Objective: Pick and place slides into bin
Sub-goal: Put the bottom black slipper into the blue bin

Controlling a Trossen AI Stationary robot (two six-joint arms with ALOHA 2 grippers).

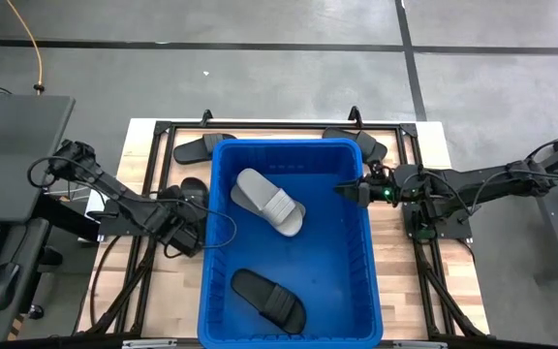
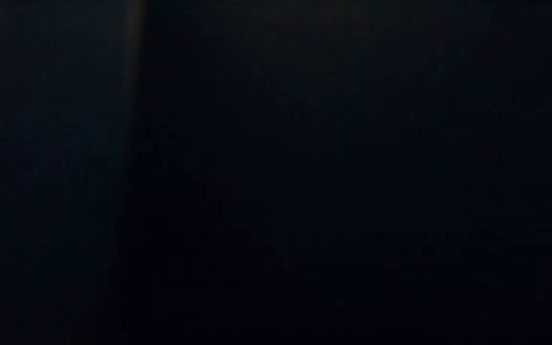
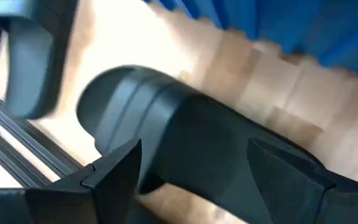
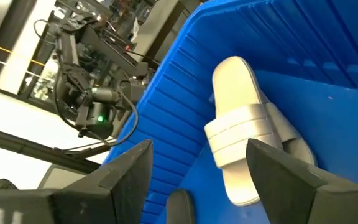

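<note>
The bin [image 1: 216,252] is a deep, bright-blue plastic tub with ribbed walls and a smooth floor, standing in the middle of the pale wood-plank desk [image 1: 395,262], which is edged by a black metal frame. Inside it lie three slides: a light grey slide [image 1: 269,202] with one wide ridged strap, resting on another light grey slide toward the far side, and a matte black slide [image 1: 269,298] lying toward the near side. Three more black slides lie on the desk outside the bin: one [image 1: 201,147] beyond its far left corner, one [image 1: 368,145] at the far right corner and partly cut off by the rim, and one [image 3: 204,149] just left of the bin, smooth and rounded, with the left gripper [image 1: 187,228] over it. From above this slide is mostly hidden under the arm. In the left wrist view its dark fingers [image 3: 114,174] stand spread on either side of the slide's strap; whether they press it cannot be told. The right gripper [image 1: 347,191] hangs over the bin's right rim, its fingers [image 4: 126,174] spread with nothing between them. The low view is completely dark and shows nothing
</note>
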